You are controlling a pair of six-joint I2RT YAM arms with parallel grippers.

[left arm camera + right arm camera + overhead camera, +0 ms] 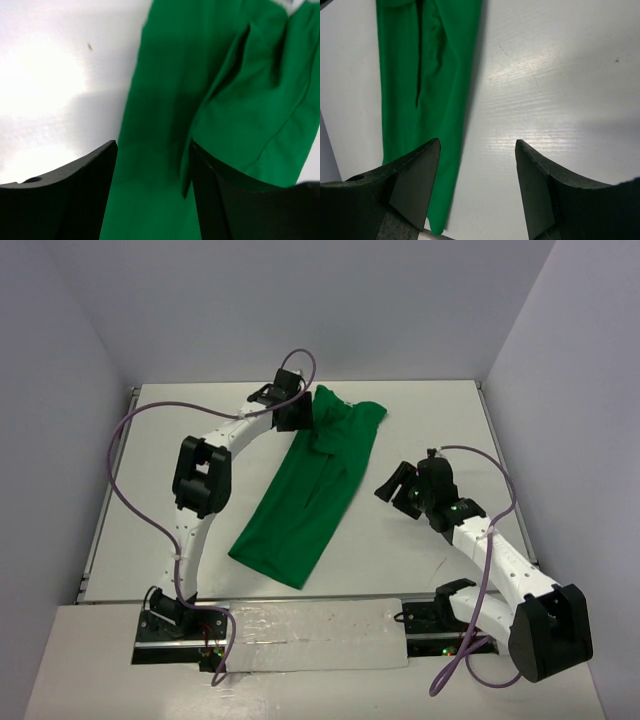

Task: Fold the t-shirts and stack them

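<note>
T-shirt: the bright-green t-shirt (305, 495) lies on the white table (430, 420), folded into a long band that runs from 1 o'clock at its far end to 7 o'clock at its near end. The far end is bunched and creased, and the near end is flat.

Left pincer: the left gripper (300, 412) is at the far end of the band, on the band's 10 o'clock side. In the left wrist view its jaws are spread (152, 147). Green cloth (165, 100) fills the gap between them, and nothing is pinched.

Right pincer: the right gripper (392, 485) is at 3 o'clock of the band, apart from it. In the right wrist view its jaws are spread (477, 142) over bare table, and the shirt's edge (430, 100) runs past the finger (415, 175) at 9 o'clock.

Cables: a purple cable (115, 480) loops along the left arm.
</note>
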